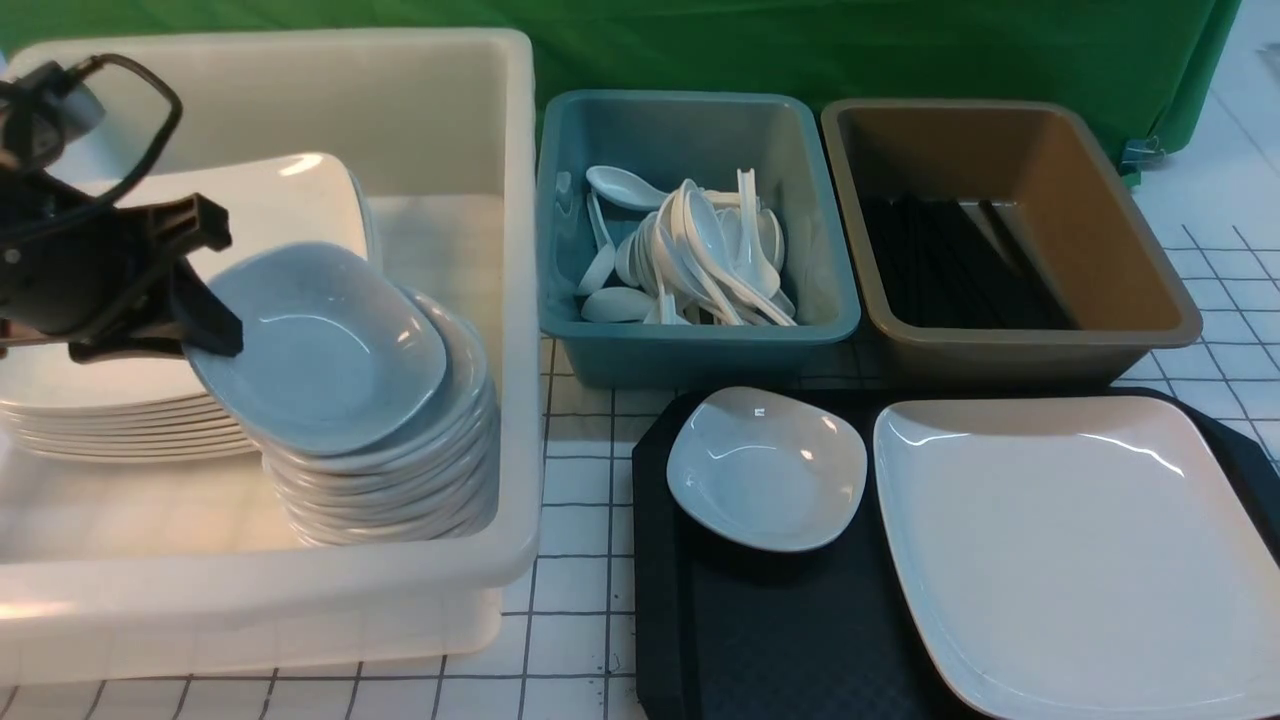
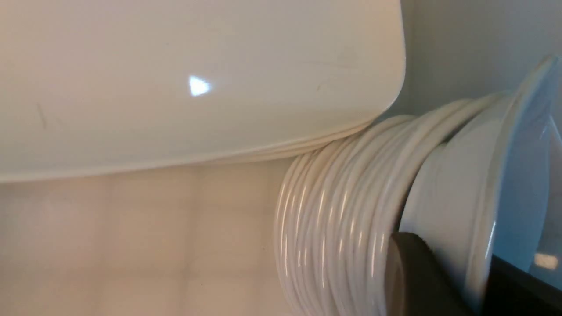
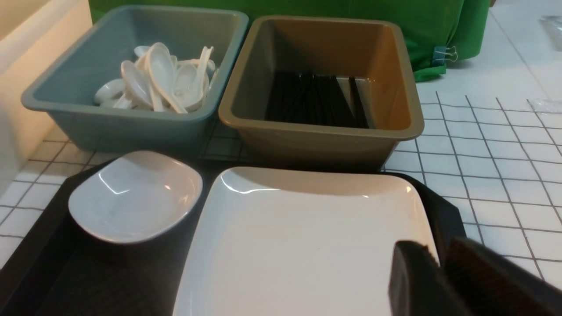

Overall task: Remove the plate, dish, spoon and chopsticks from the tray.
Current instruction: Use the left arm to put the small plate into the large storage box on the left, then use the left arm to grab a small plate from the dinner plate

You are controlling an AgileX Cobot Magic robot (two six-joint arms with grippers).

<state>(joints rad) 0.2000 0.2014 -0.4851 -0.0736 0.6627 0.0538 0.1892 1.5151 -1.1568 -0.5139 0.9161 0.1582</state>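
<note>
The black tray (image 1: 780,620) carries a small white dish (image 1: 765,468) at its back left and the large square plate (image 1: 1070,540) on its right. My right gripper (image 3: 441,263) is out of the front view. In the right wrist view its jaws are part open above the tray, not holding the plate (image 3: 298,241). My left gripper (image 1: 215,285) is over the white bin, shut on the rim of another dish (image 1: 320,350). That dish lies tilted on top of the dish stack (image 1: 400,480). No spoon or chopsticks show on the tray.
The white bin (image 1: 300,590) at the left also holds a stack of square plates (image 1: 130,415). Behind the tray stand a teal bin (image 1: 700,340) with several white spoons and a brown bin (image 1: 1030,345) with black chopsticks. Green cloth hangs at the back.
</note>
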